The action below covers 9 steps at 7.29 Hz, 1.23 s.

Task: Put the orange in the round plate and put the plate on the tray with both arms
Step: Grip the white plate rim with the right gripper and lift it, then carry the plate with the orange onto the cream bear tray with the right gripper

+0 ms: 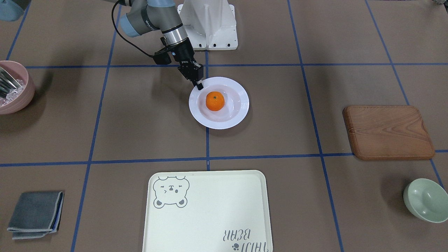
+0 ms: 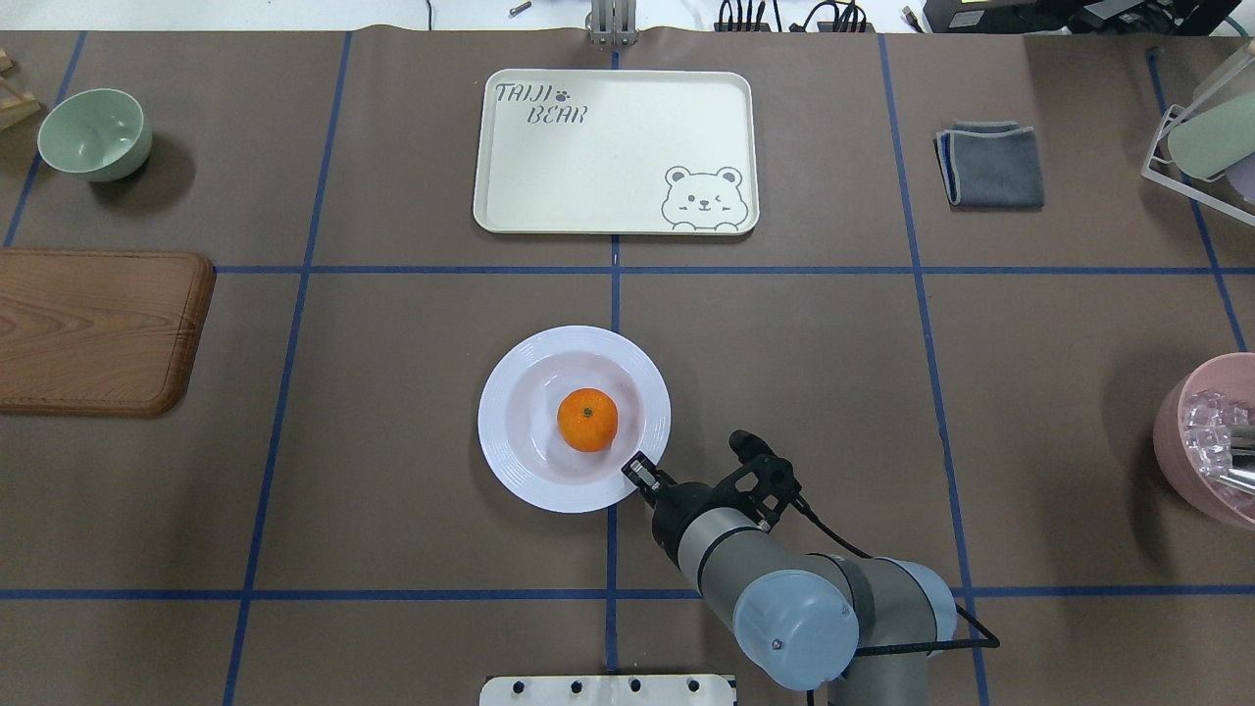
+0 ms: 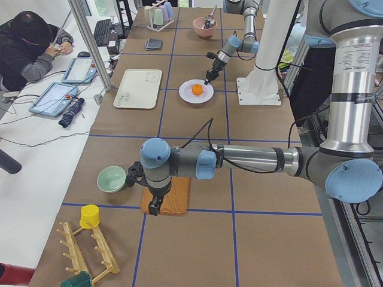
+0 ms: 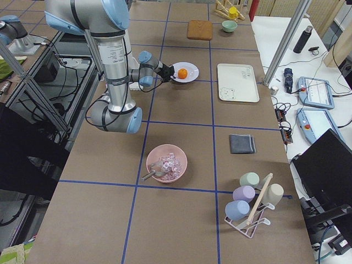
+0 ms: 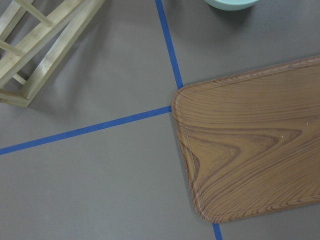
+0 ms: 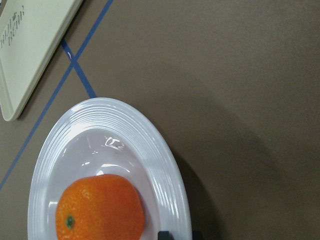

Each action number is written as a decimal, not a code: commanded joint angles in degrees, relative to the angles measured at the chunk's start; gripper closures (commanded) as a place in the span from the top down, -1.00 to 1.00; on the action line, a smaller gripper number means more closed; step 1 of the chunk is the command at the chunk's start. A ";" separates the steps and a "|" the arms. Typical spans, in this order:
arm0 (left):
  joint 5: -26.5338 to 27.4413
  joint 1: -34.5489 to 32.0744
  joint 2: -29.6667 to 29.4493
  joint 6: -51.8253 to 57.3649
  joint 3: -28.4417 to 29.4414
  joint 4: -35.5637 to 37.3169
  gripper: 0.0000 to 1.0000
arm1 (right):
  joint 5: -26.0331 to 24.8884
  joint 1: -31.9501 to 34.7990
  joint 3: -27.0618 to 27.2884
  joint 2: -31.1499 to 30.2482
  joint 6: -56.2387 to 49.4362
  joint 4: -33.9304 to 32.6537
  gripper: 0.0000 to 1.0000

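Note:
The orange (image 1: 215,100) lies in the sunken centre of the round plate (image 1: 231,122) at mid-table. My right gripper (image 1: 199,86) sits at the plate's rim on the robot's side, and its narrow jaws look shut on that rim; the right wrist view shows the orange (image 6: 100,207) and the ridged rim (image 6: 165,165) just ahead of the fingertips. The tray (image 1: 210,210) lies bare beyond the plate, across a blue tape line. My left gripper (image 3: 154,209) hangs over the wooden board, far from the plate; I cannot tell whether it is open or shut.
A wooden board (image 1: 388,132) and a pale-green bowl (image 1: 425,204) lie on the robot's left side. A folded grey cloth (image 1: 35,214) and a pink bowl (image 1: 14,87) are on its right. A wooden rack (image 5: 40,45) stands near the left arm.

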 commanded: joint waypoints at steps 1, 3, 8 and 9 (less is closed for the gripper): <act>-0.09 0.00 -0.07 0.00 -0.24 0.00 1.00 | -0.70 0.33 0.17 -0.17 0.17 5.95 -1.00; -2.81 0.00 0.02 -0.09 -0.15 -0.09 1.00 | -2.99 0.94 0.78 -0.17 0.35 8.36 -1.00; -2.81 0.00 0.02 -0.09 -0.33 -0.09 1.00 | -11.57 3.75 2.45 0.00 0.53 22.84 -1.00; -2.81 -0.09 0.02 -0.09 -0.33 -0.09 1.00 | -11.86 5.50 2.54 0.44 1.48 23.31 -1.00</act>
